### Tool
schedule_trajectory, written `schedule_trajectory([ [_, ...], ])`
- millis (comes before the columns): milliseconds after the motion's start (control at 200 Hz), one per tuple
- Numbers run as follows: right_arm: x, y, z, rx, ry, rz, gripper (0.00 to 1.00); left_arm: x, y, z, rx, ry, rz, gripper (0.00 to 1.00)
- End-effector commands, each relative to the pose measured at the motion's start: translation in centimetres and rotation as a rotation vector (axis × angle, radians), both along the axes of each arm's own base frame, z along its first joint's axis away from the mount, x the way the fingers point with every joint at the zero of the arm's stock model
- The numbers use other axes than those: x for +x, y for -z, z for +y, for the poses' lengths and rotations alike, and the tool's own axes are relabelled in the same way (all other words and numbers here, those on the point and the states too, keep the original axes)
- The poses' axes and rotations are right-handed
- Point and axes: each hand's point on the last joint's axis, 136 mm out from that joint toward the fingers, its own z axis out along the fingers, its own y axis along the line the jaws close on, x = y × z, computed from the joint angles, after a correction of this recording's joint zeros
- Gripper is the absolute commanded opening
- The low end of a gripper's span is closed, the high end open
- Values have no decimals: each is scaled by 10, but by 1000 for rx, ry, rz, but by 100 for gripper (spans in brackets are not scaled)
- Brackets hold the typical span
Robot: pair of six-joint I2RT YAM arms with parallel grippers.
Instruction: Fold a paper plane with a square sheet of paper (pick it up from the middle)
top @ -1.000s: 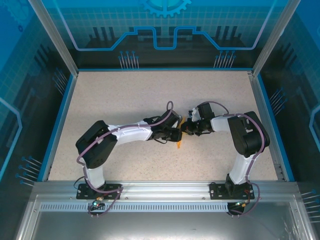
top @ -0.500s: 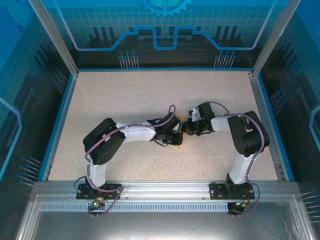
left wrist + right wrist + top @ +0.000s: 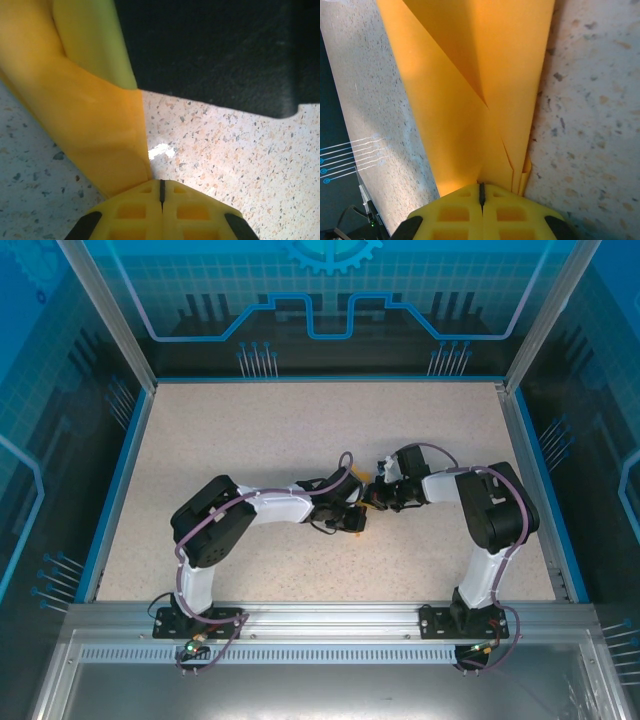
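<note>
**Top view:** Two arms reach in from the bottom of the picture and meet in the middle of the speckled tabletop (image 3: pixel 250 430). The left gripper (image 3: pixel 350 518) and the right gripper (image 3: pixel 380 496) are very close, tip to tip. Small bits of the orange paper (image 3: pixel 361 529) peek out between them, just right of the middle of the picture. Most of the paper is hidden by the grippers. Blue walls (image 3: pixel 60 440) stand around the tabletop.

**Left wrist view:** The left gripper (image 3: pixel 161 182) is at the bottom middle, and its two yellow fingers (image 3: pixel 130 215) are pressed tight together. The orange paper (image 3: pixel 100 135) comes down from the upper left as a wide bent strip. Its low end goes in under the fingertips, so the gripper is pressing on the paper. A big dark shape (image 3: pixel 215 50) sits in the upper right; I cannot tell what it is. The tabletop (image 3: pixel 235 165) is under it.

**Right wrist view:** The right gripper (image 3: pixel 481 186) is at the bottom middle, fingers (image 3: pixel 510 215) squeezed tight on the orange paper (image 3: pixel 470 75). The paper spreads from the fingertips to the top of the picture. It has folded layers and a sharp crease down the middle. The tabletop (image 3: pixel 585 100) is on the right side.
</note>
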Motion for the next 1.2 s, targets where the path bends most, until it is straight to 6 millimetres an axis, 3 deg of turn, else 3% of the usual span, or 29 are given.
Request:
schedule_trajectory([
  [0,-33,61,-34,-190,53,169,3,-39,12,10,53,76,96,2],
  [270,-34,63,-34,-192,55,170,2,-62,18,19,94,115,134,1],
  [460,-35,64,-35,-193,54,174,2,-69,13,19,89,131,139,1],
  [740,-35,60,-35,-192,54,167,2,-75,29,27,130,140,165,0],
  [880,-34,59,-35,-190,54,164,2,-70,1,15,58,156,134,1],
  [1055,-33,58,-34,-189,54,160,2,-35,-55,10,-93,80,30,3],
  [1190,-33,58,-33,-185,52,159,2,-7,-62,12,-128,20,-4,2],
])
